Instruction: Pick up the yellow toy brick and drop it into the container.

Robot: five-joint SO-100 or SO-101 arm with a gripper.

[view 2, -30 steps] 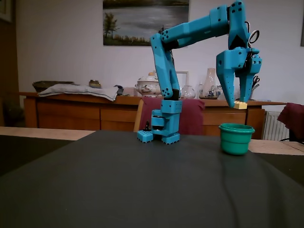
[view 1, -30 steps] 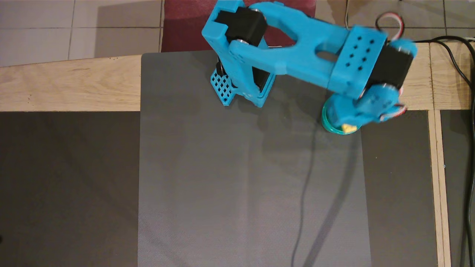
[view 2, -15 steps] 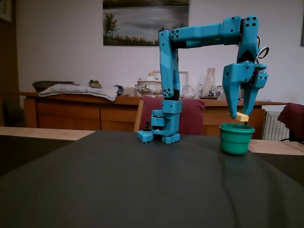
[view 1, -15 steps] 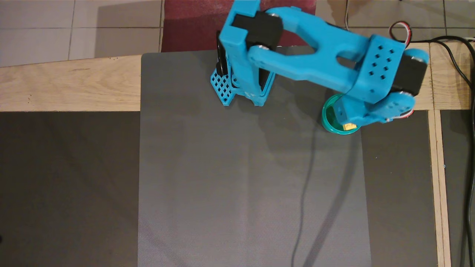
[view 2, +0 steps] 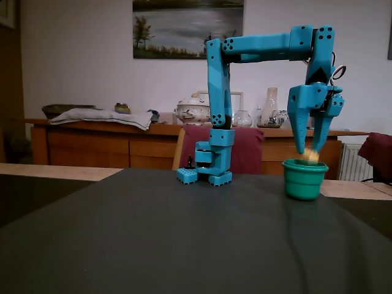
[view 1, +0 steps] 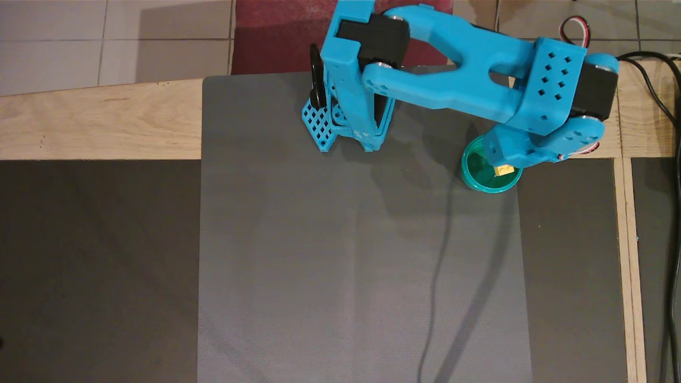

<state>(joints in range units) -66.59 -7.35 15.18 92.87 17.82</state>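
In the overhead view, the blue arm [view 1: 452, 85] is seen reaching from its base [view 1: 346, 127], at the far edge of the grey mat [view 1: 346, 266], out toward the mat's right edge. The container [view 1: 481, 175] is placed on the mat near its far right corner, and its far right part is covered by the gripper [view 1: 503, 167]. The yellow toy brick [view 1: 503, 171] is shown as a small yellow patch directly below the gripper's tip, within the outline of the container's rim. The spread of the fingers cannot be judged from above. A black cable [view 1: 659, 106] is laid along the wooden desk [view 1: 96, 127] at its right edge.

In the fixed view, the gripper [view 2: 309, 149] is pointed straight down over the container [view 2: 304, 179], with the two fingers set apart at their tips. The yellow toy brick [view 2: 311, 156] is rendered as a blurred yellow spot just under the fingertips, right at the container's rim; contact with either finger cannot be told. The container is stood upright on the mat [view 2: 184, 239] toward its right side.
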